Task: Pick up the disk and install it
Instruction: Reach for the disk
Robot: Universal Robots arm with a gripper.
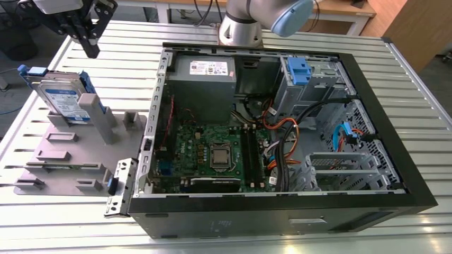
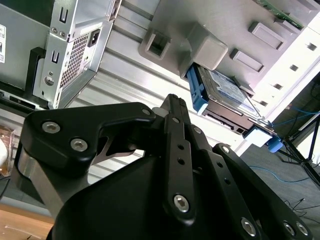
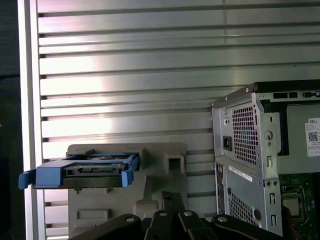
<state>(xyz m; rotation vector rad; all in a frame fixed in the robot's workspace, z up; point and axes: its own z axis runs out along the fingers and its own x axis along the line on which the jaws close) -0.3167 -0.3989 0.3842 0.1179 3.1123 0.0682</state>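
Observation:
The disk (image 1: 65, 98) stands on edge in a slot of a grey holder plate (image 1: 67, 159) at the exterior view's left; it is silver, with a blue-and-white label and a blue carrier frame. Both wrist views show the disk (image 2: 227, 95) (image 3: 92, 170) resting in that holder. My gripper (image 1: 91, 48) hangs above and slightly behind the disk, well apart from it. Its black fingers (image 2: 172, 107) lie together with nothing between them, and the gripper (image 3: 171, 197) points down toward the holder.
An open computer case (image 1: 385, 132) lies on the slatted metal table (image 1: 416, 95) to the exterior view's right of the holder. Inside are a grey power supply (image 1: 205, 79), a motherboard (image 1: 211, 151), cables and an upright bay with a blue tab (image 1: 300, 71).

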